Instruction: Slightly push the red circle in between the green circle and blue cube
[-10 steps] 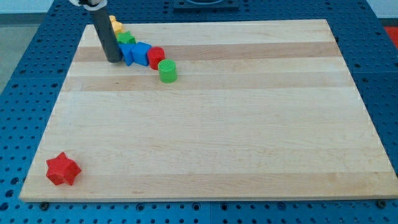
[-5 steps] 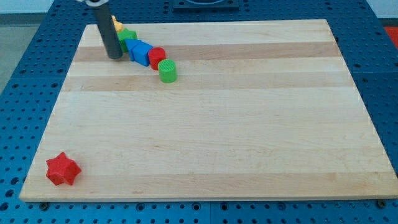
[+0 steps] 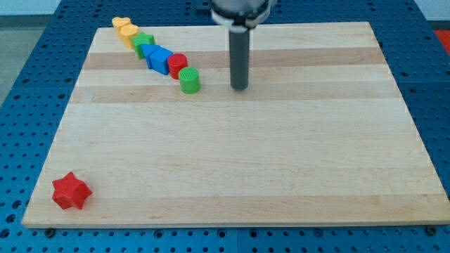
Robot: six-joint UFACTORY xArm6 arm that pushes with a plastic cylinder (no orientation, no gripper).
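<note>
My tip is standing on the wooden board, holding nothing, right of the green circle and apart from it; the red circle is sitting wedged between that green circle and the blue cube, touching both. A red star is lying well apart at the view's bottom left.

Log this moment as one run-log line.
my tip: clear, at view's right of green circle | red circle: touching blue cube and green circle | red star: bottom-left

You can read no text, label, brand, number or sign anywhere on the wooden tabletop or the coloured blocks.
</note>
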